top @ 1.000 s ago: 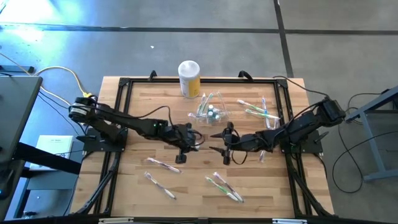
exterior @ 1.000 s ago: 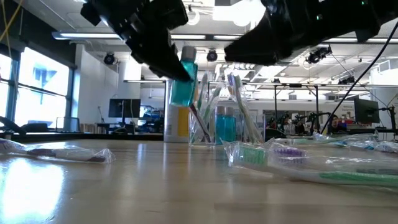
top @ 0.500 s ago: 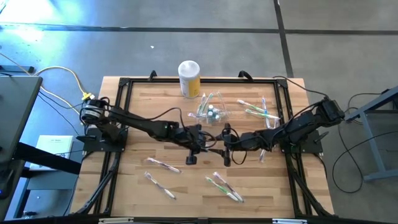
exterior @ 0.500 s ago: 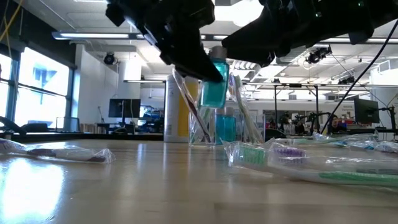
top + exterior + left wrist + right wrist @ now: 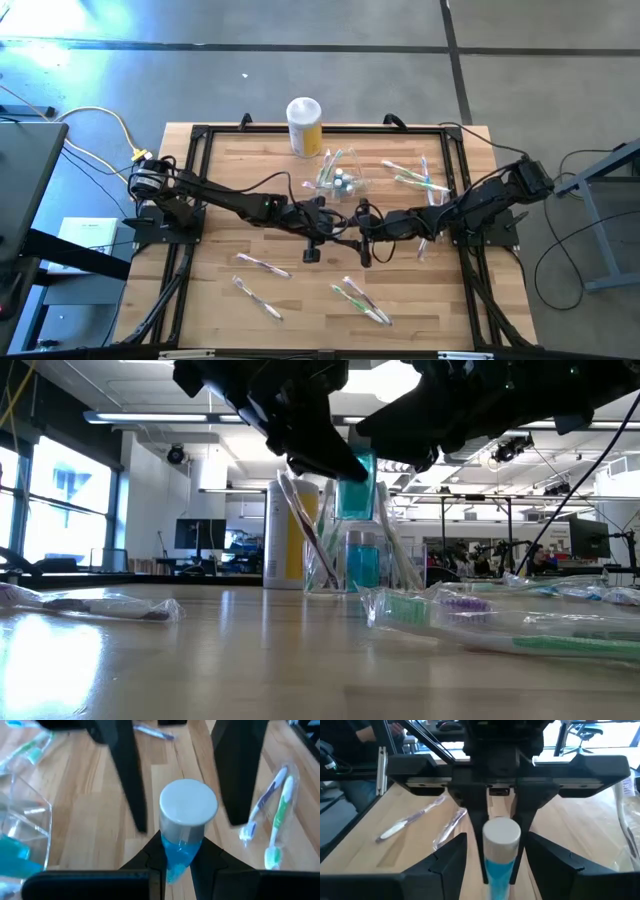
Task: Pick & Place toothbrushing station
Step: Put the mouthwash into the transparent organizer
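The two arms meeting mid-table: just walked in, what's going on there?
The left gripper holds a small bottle of blue liquid with a white cap above the middle of the table. The right gripper faces it, open fingers either side of the cap. The clear toothbrushing station stands just beyond; wrapped toothbrushes lie scattered.

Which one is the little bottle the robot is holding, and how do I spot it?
Look at the middle of the wooden table, where the two dark arms meet. The left gripper is pinching a small bottle of blue liquid with a white cap, held up between the right gripper's open fingers. Unlike the wrapped toothbrushes lying flat around it, it is off the table.
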